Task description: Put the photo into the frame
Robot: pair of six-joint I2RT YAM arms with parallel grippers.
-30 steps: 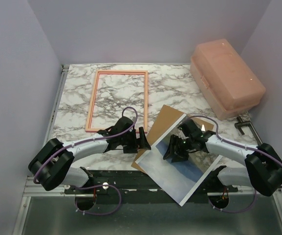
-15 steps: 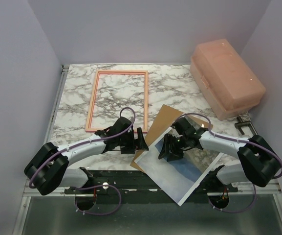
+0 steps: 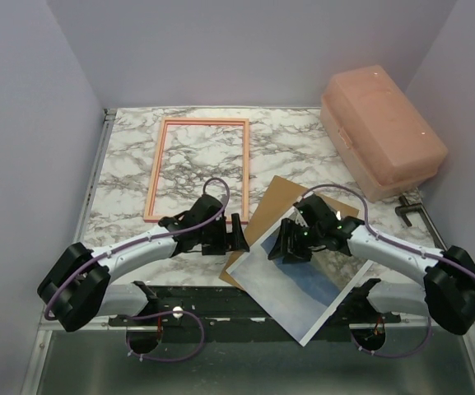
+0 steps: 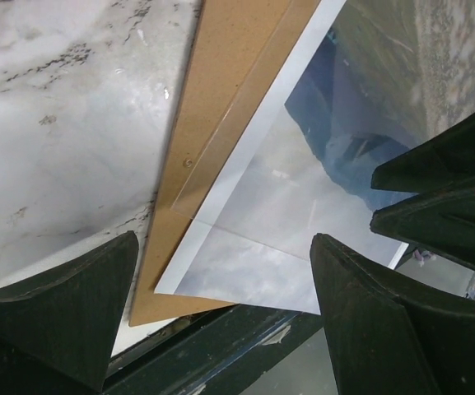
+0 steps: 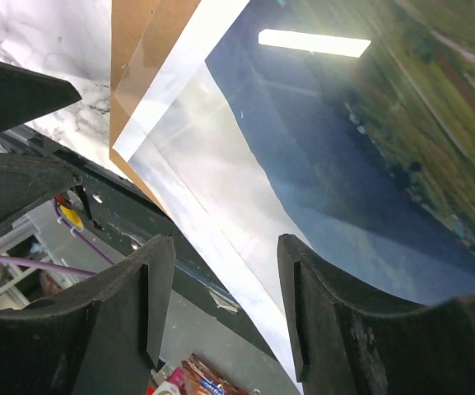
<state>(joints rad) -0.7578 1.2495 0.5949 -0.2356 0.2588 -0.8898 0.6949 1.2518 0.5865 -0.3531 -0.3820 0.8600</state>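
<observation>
Hovering empty, the open left fingers (image 4: 56, 313) and half-open right fingers (image 5: 97, 329) should pinch only the photo (image 3: 303, 288) at its overhanging edge, leaving the backing board (image 3: 274, 202) behind.

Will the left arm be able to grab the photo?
Probably yes. The left gripper is open right beside the edge of the photo with nothing between, though it lies flat on the brown board.

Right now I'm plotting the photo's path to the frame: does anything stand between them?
Yes. The left gripper, jaws open, sits on the direct line, between the left edge of the photo and the near right corner of the frame. Nothing else visible lies between them.
</observation>
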